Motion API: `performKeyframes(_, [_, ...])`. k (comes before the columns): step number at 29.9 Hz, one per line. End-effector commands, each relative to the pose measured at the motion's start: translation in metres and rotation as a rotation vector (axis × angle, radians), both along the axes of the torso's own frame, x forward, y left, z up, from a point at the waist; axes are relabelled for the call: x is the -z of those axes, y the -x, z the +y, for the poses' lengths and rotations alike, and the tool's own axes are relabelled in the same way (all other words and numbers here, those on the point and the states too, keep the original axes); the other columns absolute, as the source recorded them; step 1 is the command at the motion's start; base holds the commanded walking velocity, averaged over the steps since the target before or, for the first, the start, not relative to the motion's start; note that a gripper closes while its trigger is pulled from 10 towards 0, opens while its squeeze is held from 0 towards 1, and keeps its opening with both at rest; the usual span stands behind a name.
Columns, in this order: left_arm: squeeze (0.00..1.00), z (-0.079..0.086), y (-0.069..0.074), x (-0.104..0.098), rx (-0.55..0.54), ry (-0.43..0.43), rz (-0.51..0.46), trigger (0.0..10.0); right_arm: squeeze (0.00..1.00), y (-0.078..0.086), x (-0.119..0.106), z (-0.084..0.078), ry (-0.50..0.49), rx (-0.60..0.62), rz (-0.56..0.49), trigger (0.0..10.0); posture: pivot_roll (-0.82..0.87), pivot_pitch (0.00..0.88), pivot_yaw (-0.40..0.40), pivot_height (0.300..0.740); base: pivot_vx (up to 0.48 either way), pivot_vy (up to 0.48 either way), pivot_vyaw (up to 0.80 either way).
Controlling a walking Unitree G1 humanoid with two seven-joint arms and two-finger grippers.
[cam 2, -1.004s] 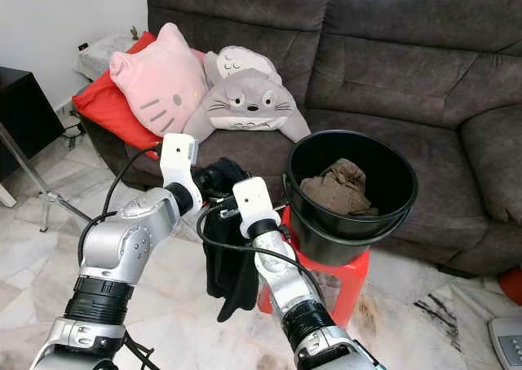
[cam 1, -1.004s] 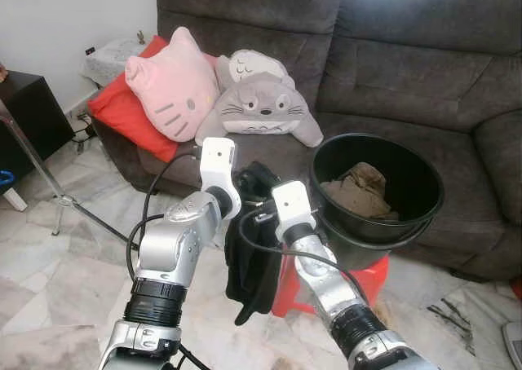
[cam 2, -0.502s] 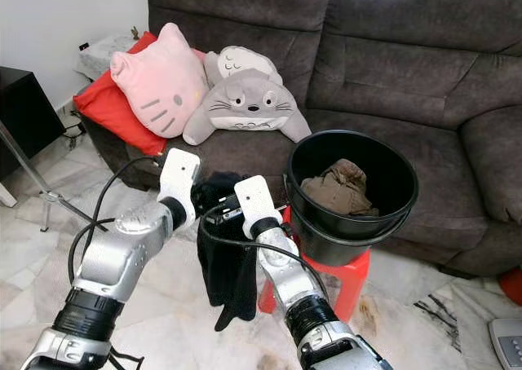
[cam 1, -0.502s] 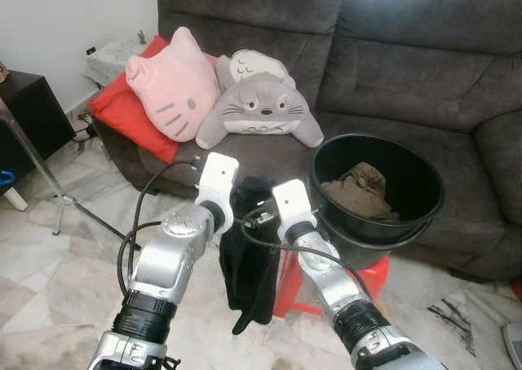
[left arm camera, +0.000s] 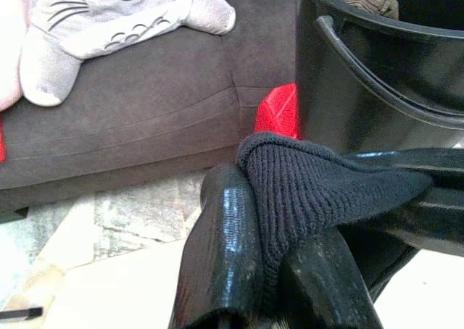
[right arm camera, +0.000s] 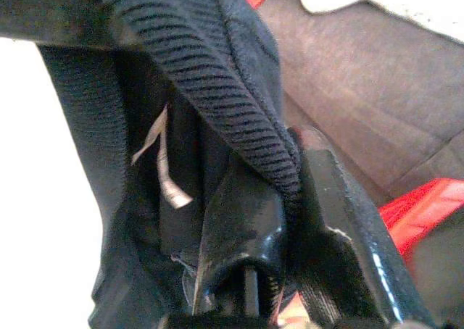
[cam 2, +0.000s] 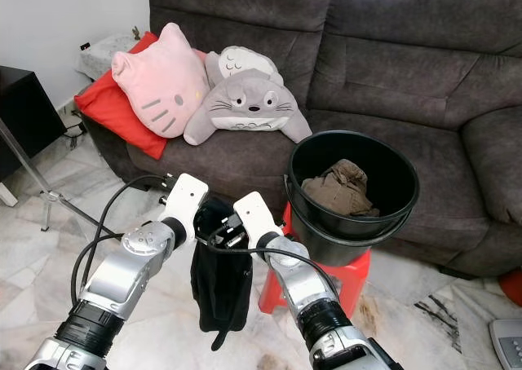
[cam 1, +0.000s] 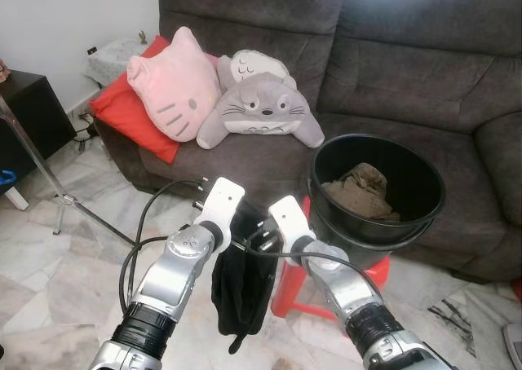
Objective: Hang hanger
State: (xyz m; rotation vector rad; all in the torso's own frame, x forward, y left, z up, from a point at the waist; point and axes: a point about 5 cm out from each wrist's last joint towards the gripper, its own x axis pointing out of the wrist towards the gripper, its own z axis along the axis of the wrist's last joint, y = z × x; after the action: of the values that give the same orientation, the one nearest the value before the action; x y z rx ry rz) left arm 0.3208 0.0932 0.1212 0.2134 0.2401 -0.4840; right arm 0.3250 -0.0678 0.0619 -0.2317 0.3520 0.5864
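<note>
I have both arms lower than they were a second ago, and the black knitted garment (cam 1: pixel 241 284) they carry has come down with them, now hanging to the left of the red plastic stool (cam 1: pixel 295 284) rather than level with the bucket rim. My left gripper (left arm camera: pixel 279 271) is pinched on a fold of the knit at its top edge, and my right gripper (right arm camera: pixel 290 220) is clamped on the ribbed edge just beside it. The garment's long axis runs straight down, its loose end pointing at the marble floor (cam 1: pixel 57 280). Beyond, the black plastic bucket (cam 1: pixel 424 215) with brown cloth (cam 1: pixel 359 187) sits on the stool, before the dark grey fabric sofa (cam 1: pixel 391 68).
</note>
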Motion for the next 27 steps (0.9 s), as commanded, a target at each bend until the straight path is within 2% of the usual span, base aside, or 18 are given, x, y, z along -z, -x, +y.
performKeyframes(1, [0.02,0.003,-0.001,-0.003,-0.006,-0.001,-0.037,10.0,0.0,0.001,0.004,-0.009,0.026,0.025,0.026,0.0,-0.02,0.0,-0.008,0.74,0.0,0.0,0.0])
performKeyframes(2, [1.0,0.002,0.002,0.002,0.015,-0.002,-0.033,10.0,0.0,0.001,0.004,-0.015,0.011,0.054,0.06,0.0,-0.02,0.0,-0.008,0.74,0.0,0.0,0.0])
performKeyframes(4, [1.0,0.001,0.003,0.004,0.026,0.0,-0.028,10.0,0.0,0.001,0.004,-0.016,0.007,0.059,0.063,0.0,-0.02,0.0,-0.008,0.74,0.0,0.0,0.0])
performKeyframes(12, [1.0,-0.008,0.017,0.012,0.19,-0.027,-0.004,10.0,0.0,-0.002,0.0,-0.024,0.011,0.08,0.084,0.0,-0.01,0.0,-0.02,0.74,0.0,0.0,0.0])
performKeyframes(17, [1.0,-0.009,0.027,0.02,0.275,-0.081,0.022,10.0,0.0,-0.003,-0.001,-0.028,0.015,0.09,0.094,0.0,-0.01,0.0,-0.03,0.74,0.0,0.0,0.0])
performKeyframes(22, [1.0,-0.007,0.033,0.023,0.312,-0.087,0.031,10.0,0.0,-0.005,0.0,-0.032,0.021,0.104,0.101,0.0,-0.01,0.0,-0.034,0.74,0.0,0.0,0.0])
performKeyframes(23, [1.0,-0.002,0.031,0.023,0.265,-0.073,0.026,10.0,0.0,-0.005,0.001,-0.033,0.013,0.121,0.098,0.0,-0.01,0.0,-0.034,0.74,0.0,0.0,0.0])
performKeyframes(27, [1.0,0.031,0.024,0.03,-0.034,-0.016,0.009,10.0,0.0,-0.007,0.002,-0.04,-0.049,0.189,0.089,0.0,-0.01,0.0,-0.038,0.74,0.0,0.0,0.0])
